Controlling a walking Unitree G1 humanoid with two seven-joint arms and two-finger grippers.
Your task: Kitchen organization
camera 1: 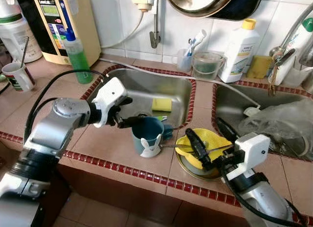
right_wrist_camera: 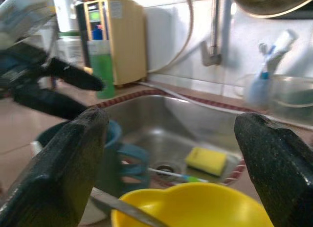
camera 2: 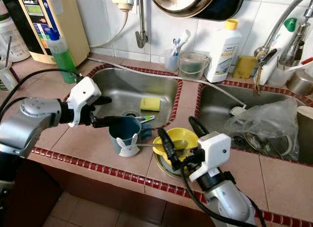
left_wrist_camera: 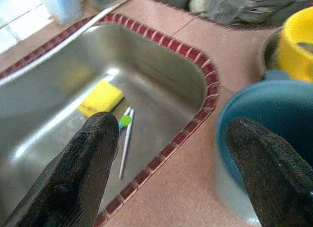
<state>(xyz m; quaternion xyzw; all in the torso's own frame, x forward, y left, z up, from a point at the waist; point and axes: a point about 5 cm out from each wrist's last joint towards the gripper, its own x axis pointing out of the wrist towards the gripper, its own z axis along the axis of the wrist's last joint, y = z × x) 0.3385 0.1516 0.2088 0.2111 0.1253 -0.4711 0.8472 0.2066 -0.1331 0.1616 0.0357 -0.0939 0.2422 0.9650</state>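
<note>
We hold the left gripper [camera 1: 128,112] wide at the blue mug [camera 1: 147,134], near the sink [camera 1: 183,97] edge; the right gripper [camera 1: 205,146] spreads over the yellow cup [camera 1: 208,144]. A knock risks tipping the mug.

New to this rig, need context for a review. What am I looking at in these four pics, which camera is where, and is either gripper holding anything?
It is a humanoid robot with two silver arms, each ending in two long black fingers. Two pictures come from a stereo camera on its head, looking down at a tiled kitchen counter. The other two come from cameras on each wrist, looking along that gripper's fingers.

On the counter stands a blue mug with a rabbit on it, beside a yellow bowl in a metal dish, with a spoon across it. In the left sink lie a yellow sponge and a toothbrush.

The left gripper is open at the mug's rim. The right gripper is open over the bowl. Neither holds anything.
</note>
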